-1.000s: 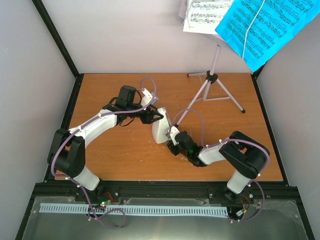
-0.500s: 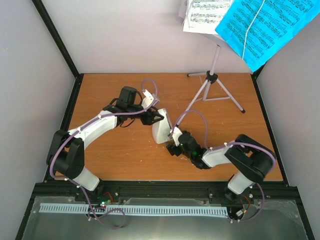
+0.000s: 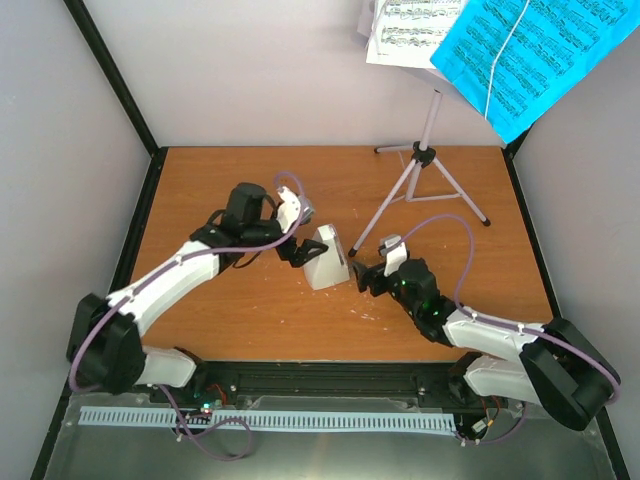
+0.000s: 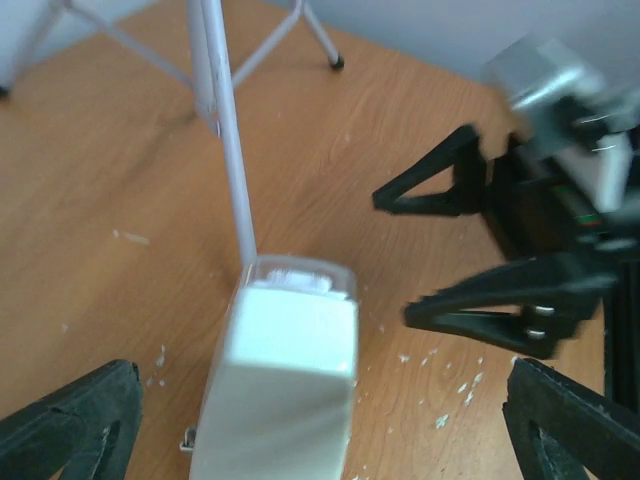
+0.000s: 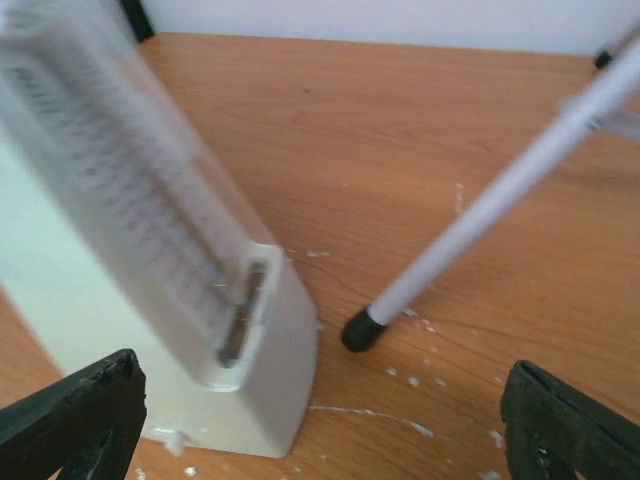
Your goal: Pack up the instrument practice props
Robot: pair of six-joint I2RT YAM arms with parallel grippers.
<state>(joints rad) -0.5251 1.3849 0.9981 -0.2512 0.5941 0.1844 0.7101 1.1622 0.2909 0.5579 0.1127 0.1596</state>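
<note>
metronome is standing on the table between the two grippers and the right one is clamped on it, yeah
Not clamped. The left wrist view shows the right gripper open, its fingertips stopping short of the metronome. The rest of what you said is right.

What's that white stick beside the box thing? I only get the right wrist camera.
Observer: A leg of the lilac music stand, which stands at the table's back right.
Operator: Anything on it?
Observer: Yes, white and blue sheet-music pages up top.
Operator: Where's the other arm?
Observer: The left fingers are open wide, either side of the metronome, not touching it.
</note>
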